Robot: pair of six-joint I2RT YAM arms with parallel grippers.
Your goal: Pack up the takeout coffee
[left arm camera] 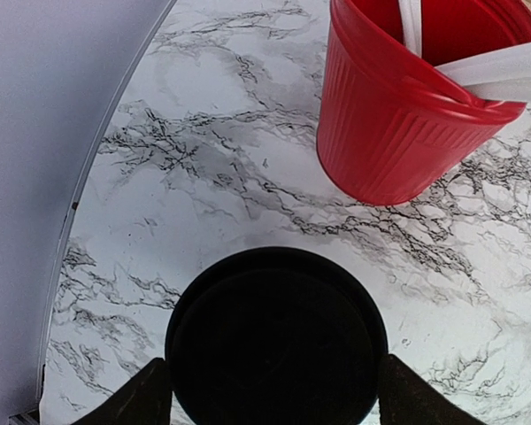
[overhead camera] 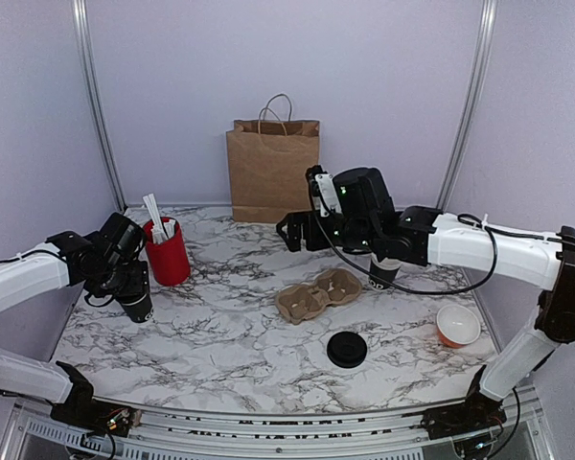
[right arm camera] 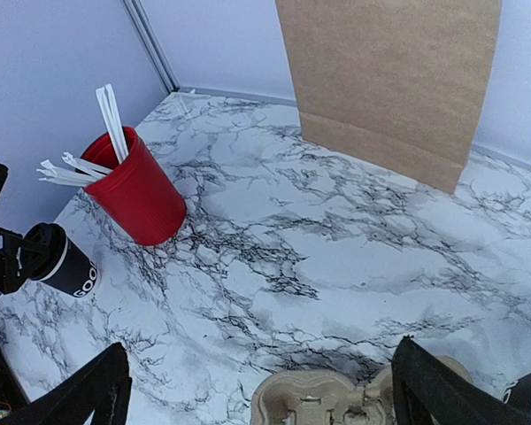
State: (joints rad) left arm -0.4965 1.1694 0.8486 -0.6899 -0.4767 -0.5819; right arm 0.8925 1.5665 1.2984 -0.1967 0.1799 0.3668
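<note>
- takeout coffee (overhead camera: 139, 307): all-black paper cup with white print low on its side. It stands upright at the far left of the marble table (overhead camera: 220, 335), just beside the red holder (overhead camera: 168, 254) of white sticks (overhead camera: 154, 213).
- left gripper (left arm camera: 273, 363): over the cup from above, one finger on each side of the rim and tight against it. Can't tell if it's pinching or only flanking.
- right gripper (right arm camera: 258, 350): spread wide and empty, above the cardboard cup carrier (overhead camera: 316, 292), facing the brown paper bag (overhead camera: 273, 168).
- Handling guess: light, with a thin wall that dents if squeezed hard. The coating looks smooth and the sides taper, so it may slip downward.
- There's a black lid on the cup and it hides any fill, so keep it upright.
- Best hold, I'd say: across the upper wall just under the rolled rim, where it's stiffest, with moderate pressure.
- Another flat black lid (overhead camera: 346, 349) lies well apart from the cup, near the front.
</note>
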